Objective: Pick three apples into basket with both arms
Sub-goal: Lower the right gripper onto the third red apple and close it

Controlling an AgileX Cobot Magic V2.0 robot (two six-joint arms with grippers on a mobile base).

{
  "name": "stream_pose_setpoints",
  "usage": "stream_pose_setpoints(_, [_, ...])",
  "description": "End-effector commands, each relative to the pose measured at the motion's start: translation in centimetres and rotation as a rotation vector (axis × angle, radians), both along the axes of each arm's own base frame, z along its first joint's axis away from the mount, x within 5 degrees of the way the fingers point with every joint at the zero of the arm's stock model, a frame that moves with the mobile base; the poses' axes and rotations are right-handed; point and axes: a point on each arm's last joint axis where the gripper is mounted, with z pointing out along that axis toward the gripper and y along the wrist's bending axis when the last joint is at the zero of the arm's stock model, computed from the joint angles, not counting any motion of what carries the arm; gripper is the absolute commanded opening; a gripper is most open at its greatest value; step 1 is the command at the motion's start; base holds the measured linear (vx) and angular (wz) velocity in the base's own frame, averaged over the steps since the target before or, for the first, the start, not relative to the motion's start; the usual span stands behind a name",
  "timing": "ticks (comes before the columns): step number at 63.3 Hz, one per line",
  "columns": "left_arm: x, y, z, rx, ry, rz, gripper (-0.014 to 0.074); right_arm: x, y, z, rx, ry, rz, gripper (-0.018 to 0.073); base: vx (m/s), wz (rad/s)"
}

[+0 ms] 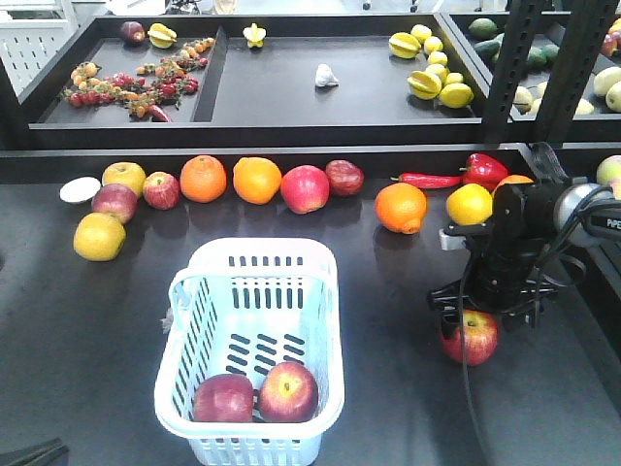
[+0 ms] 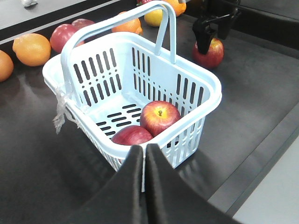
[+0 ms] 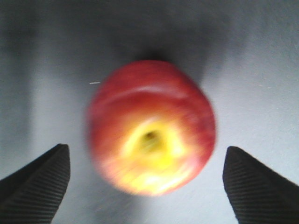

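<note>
dark tabletop (image 1: 87,359), basket (image 1: 184,388) w/ 2 apples, fruit shelves (image 1: 272,83) behind

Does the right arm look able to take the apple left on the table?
Probably yes: the right gripper hangs open right above the apple, one finger on each side, with nothing between them and no other fruit close by.

Right wrist view — one apple (image 3: 152,128) fills the centre, blurred, red skin with a yellow patch around a dark dimple facing the camera. It sits on a dark grey surface (image 3: 261,70), shadow toward 12 o'clock. Right gripper (image 3: 145,184) spread wide: ribbed black fingertips (image 3: 39,182) at 8 and 4 o'clock, both apart from the fruit — no contact.
</note>
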Motion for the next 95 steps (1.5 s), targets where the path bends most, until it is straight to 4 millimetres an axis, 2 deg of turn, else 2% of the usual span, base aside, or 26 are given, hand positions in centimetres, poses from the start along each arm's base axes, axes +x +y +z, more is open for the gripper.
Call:
stream_pose_setpoints(1, [0.3, -0.1, 1.5, -0.064, -0.063, 0.014, -0.0006, 0.8, -0.2, 2.4, 0.005, -0.095, 0.036, 0.0641, 0.0, 0.0])
stream_pose_setpoints(26, [0.3, -0.1, 1.5, -0.064, -0.063, 0.014, -0.0006, 1.0, -0.1, -0.7, 0.012, -0.039, 0.038, 0.0633, 0.0, 0.0])
stream_pose_setpoints(33, [0.3, -0.1, 1.5, -0.064, -0.063, 0.014, -0.0006, 1.1, -0.1, -0.9, 0.013, -0.044, 0.038, 0.0619, 0.0, 0.0])
stream_pose_setpoints(40, [0.3, -0.1, 1.5, -0.064, -0.063, 0.014, -0.0006, 1.2, 0.0, -0.7, 0.014, -0.064, 0.038, 0.0572, 0.0, 0.0])
stream_pose_setpoints(62, [0.3, -0.1, 1.5, -0.064, -0.063, 0.014, -0.0006, 1.1, 0.0, -0.4, 0.014, -0.061, 0.038, 0.0339, 0.0, 0.0])
stream_pose_setpoints(69, [0.3, -0.1, 1.5, -0.064, -0.063, 0.014, -0.0006, 1.1, 0.0, 0.5, 0.016, -0.081, 0.038, 0.0321, 0.0, 0.0])
stream_pose_setpoints(77, [0.3, -0.1, 1.5, -0.064, -0.063, 0.014, -0.0006, 1.1, 0.0, 2.5, 0.019, -0.128, 0.039, 0.0321, 0.0, 0.0])
stream_pose_setpoints(95, [0.3, -0.1, 1.5, -0.064, -0.063, 0.014, -0.0006, -0.1, 0.1, 9.3, 0.044, -0.254, 0.061, 0.0321, 0.0, 0.0])
